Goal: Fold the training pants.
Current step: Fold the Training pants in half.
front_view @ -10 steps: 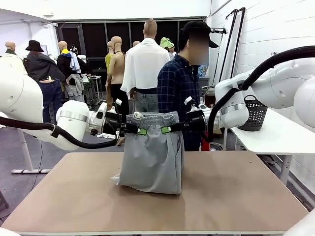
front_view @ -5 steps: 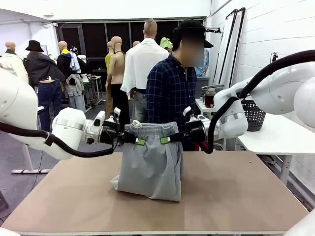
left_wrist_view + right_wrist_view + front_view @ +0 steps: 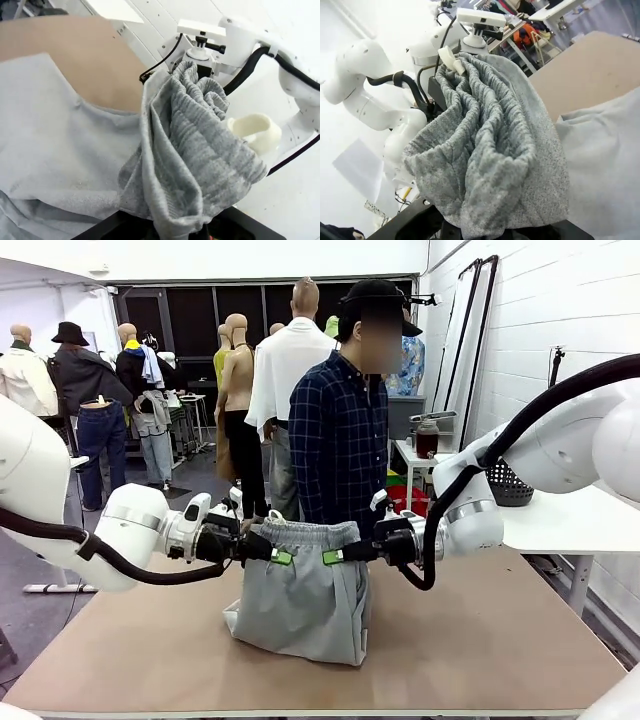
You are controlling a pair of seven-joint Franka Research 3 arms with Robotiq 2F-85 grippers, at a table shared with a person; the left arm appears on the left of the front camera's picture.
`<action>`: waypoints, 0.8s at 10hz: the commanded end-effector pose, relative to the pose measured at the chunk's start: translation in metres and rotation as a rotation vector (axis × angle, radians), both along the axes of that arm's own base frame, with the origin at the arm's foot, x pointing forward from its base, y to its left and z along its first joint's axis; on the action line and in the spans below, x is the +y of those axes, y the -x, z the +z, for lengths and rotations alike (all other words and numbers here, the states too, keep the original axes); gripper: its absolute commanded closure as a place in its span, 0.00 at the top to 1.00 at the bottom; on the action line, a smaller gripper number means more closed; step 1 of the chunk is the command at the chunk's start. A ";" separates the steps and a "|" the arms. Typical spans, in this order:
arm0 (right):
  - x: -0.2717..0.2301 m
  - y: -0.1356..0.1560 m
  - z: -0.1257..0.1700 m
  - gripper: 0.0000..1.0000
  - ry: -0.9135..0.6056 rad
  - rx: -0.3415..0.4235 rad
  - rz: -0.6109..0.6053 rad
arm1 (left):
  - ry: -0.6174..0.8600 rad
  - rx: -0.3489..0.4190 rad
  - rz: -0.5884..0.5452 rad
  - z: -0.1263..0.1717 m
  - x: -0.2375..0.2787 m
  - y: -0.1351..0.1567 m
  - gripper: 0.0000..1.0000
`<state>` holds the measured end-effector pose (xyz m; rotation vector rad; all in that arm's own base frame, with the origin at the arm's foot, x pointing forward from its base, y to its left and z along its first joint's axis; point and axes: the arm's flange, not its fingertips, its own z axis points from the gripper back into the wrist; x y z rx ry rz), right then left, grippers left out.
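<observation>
Pants (image 3: 300, 595) waistband pinched btwn L pincer (image 3: 283, 557), R pincer (image 3: 332, 557)

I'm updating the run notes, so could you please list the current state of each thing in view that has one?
training pants: held up by the waistband, lower part bunched on the table
left pincer: shut on the waistband's left end
right pincer: shut on the waistband's right end

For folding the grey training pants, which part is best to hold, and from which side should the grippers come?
Hold the training pants at the gathered elastic waistband, one end each, coming in sideways. The left gripper and right gripper are already shut there; the thick band bunches firmly, and the legs hang down onto the table.
</observation>
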<state>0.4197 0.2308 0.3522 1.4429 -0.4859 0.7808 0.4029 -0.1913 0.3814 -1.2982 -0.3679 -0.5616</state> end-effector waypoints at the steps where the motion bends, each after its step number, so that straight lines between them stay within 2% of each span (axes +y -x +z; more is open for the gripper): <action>1: 0.003 -0.012 0.001 0.00 -0.025 0.067 -0.051 | 0.055 0.100 0.050 -0.017 -0.001 -0.026 0.00; 5: -0.010 -0.046 -0.019 0.00 -0.016 0.161 -0.153 | 0.001 0.183 0.106 -0.045 0.009 -0.076 0.00; 8: -0.012 -0.066 -0.034 0.00 0.031 0.203 -0.182 | -0.003 0.153 0.150 -0.045 0.015 -0.091 0.00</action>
